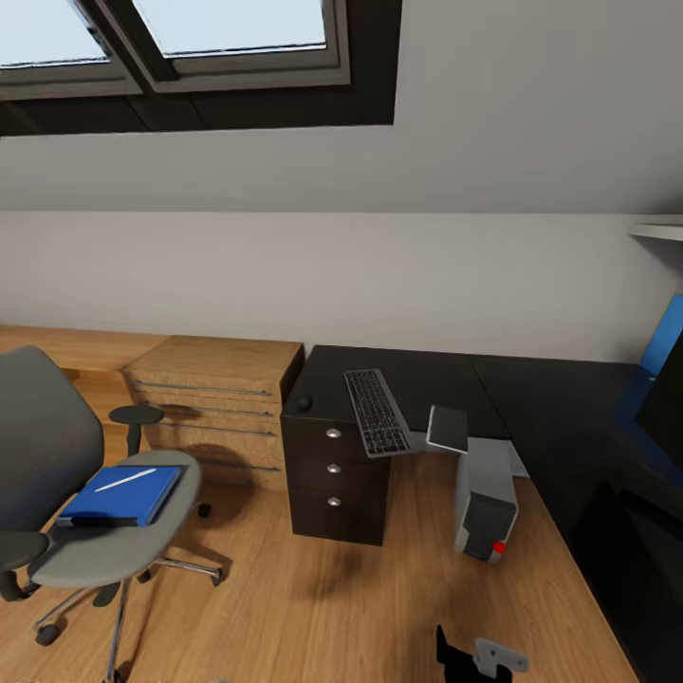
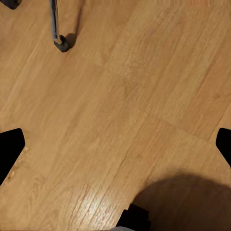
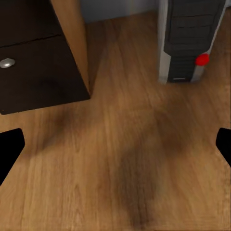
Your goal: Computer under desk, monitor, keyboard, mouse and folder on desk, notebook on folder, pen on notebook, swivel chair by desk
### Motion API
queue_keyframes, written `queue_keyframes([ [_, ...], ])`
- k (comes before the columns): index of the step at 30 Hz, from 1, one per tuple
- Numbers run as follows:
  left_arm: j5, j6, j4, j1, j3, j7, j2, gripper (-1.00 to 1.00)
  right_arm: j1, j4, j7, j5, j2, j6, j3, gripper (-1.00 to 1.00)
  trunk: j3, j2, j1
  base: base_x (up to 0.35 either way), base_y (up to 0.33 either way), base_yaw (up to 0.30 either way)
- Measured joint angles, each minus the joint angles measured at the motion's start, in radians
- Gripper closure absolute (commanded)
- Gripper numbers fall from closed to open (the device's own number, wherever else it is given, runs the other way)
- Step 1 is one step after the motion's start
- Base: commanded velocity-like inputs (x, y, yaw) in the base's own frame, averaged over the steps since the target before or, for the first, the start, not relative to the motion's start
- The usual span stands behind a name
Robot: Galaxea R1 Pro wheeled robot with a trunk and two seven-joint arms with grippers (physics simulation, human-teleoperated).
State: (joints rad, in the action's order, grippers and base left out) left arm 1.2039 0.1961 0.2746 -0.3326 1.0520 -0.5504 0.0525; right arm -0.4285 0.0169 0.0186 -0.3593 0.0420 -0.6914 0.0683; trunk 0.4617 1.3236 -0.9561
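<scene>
Both grippers, left and right, hang spread wide and empty above the wooden floor, with the swivel chair ahead-left carrying the blue folder and what looks like the pen, the keyboard on the desk ahead, and the computer just beyond the right gripper.

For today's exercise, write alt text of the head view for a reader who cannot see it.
A dark desk holds a keyboard overhanging its front edge and a mouse, with a computer tower on the floor beneath. At left, a grey swivel chair carries a blue folder with a pen on top.
</scene>
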Motion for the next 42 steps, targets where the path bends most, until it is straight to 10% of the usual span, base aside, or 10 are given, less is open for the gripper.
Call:
queue_keyframes([
  [4, 0.000, 0.168, -0.068, 0.018, 0.003, 0.003, -0.021, -1.00, 0.000, 0.001, -0.001, 0.003, -0.056, -0.011, 0.002, -1.00, -0.008, -0.028, 0.015, 0.000, 0.000, 0.014],
  [10, 0.001, 0.242, -0.087, 0.027, 0.004, 0.008, -0.030, -1.00, 0.000, 0.003, 0.003, 0.005, -0.068, 0.001, 0.005, -1.00, -0.015, -0.056, 0.031, 0.000, 0.000, 0.004],
  [23, 0.007, 0.262, -0.173, 0.029, 0.004, 0.163, -0.056, -1.00, 0.015, 0.005, 0.001, 0.004, -0.041, 0.013, 0.004, -1.00, -0.013, -0.056, 0.031, 0.021, 0.011, 0.000],
  [42, 0.007, 0.260, -0.193, 0.029, 0.003, 0.181, -0.080, -1.00, 0.017, 0.002, -0.001, 0.003, -0.039, 0.012, 0.002, -1.00, -0.013, -0.056, 0.030, -0.197, 0.195, -0.037],
])
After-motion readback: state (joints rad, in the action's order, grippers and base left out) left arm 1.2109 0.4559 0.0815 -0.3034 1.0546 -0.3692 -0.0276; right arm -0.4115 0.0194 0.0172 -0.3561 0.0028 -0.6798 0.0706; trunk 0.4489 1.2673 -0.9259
